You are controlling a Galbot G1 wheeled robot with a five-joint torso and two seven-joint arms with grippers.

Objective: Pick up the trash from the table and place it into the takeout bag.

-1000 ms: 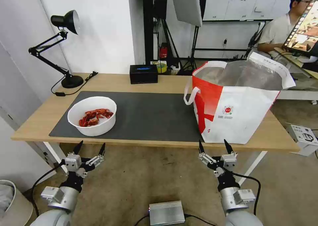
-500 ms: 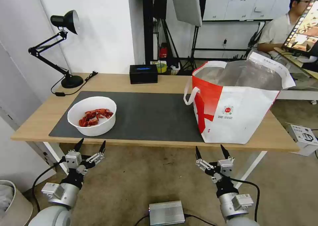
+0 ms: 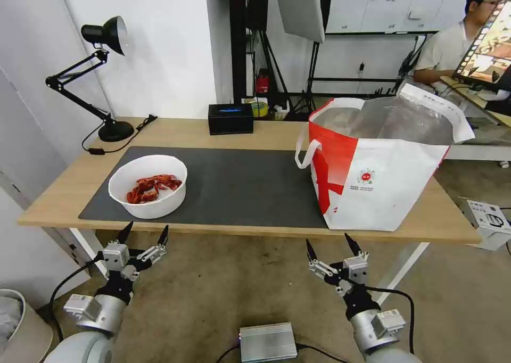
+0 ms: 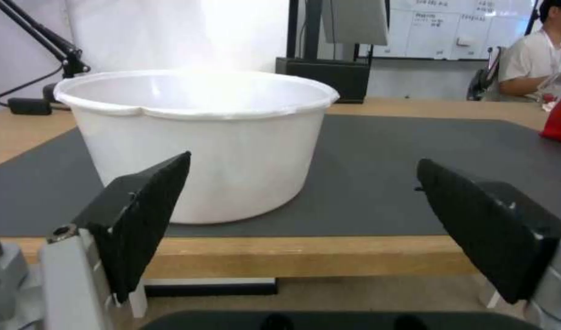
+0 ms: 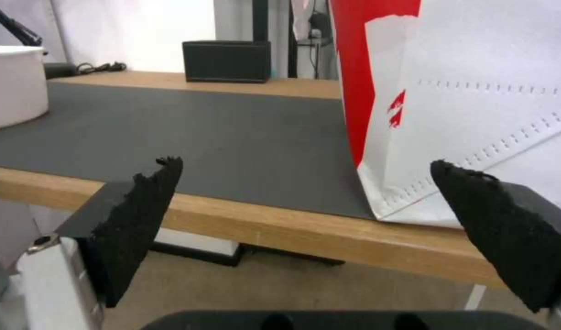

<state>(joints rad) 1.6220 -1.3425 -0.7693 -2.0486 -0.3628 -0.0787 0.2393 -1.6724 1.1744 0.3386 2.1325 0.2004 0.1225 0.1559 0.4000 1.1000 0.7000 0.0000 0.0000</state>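
Note:
A white round bowl (image 3: 148,186) of red shells, the trash in view, sits on the dark grey mat (image 3: 234,184) at the table's (image 3: 64,192) front left; its side (image 4: 195,142) looms close in the left wrist view. The white-and-red takeout bag (image 3: 378,166) stands open on the table's right, its wall (image 5: 476,105) near in the right wrist view. My left gripper (image 3: 145,234) hangs open in front of the table's front edge, just before the bowl. My right gripper (image 3: 329,245) is open, low in front of the bag's left corner.
A black desk lamp (image 3: 101,75) stands at the table's back left and a black box (image 3: 230,118) at the back middle. A grey metal box (image 3: 268,341) lies on the floor between my arms. A white carton (image 3: 487,222) sits on the floor at right.
My right gripper has dropped lower and drifted left, away from the table's front edge. The left gripper has barely moved. Bowl and bag stay put.

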